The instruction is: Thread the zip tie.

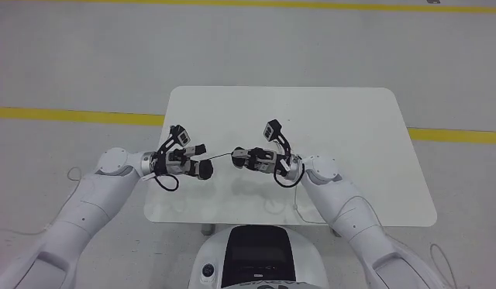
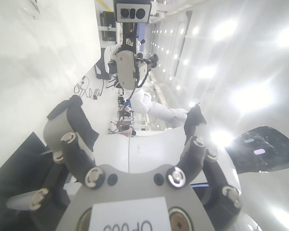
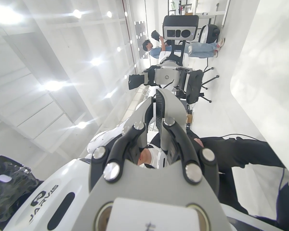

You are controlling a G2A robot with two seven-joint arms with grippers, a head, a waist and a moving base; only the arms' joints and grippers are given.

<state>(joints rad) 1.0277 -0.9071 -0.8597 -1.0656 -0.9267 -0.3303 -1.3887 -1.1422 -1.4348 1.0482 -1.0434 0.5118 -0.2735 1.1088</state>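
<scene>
A thin black zip tie (image 1: 222, 156) hangs level above the white table (image 1: 325, 118), between my two grippers, which face each other. My right gripper (image 1: 238, 156) is shut on one end of it; in the right wrist view (image 3: 154, 104) its grey fingers (image 3: 165, 106) are pressed together. The tie's free end reaches toward my left gripper (image 1: 204, 159), which is open. In the left wrist view (image 2: 133, 115) its black-padded fingers (image 2: 73, 114) stand wide apart with nothing gripped between them.
Both grippers hover over the table's left part, about midway between its front and back edges. The far and right parts of the table top are bare. Grey floor with yellow lines (image 1: 77, 115) surrounds it.
</scene>
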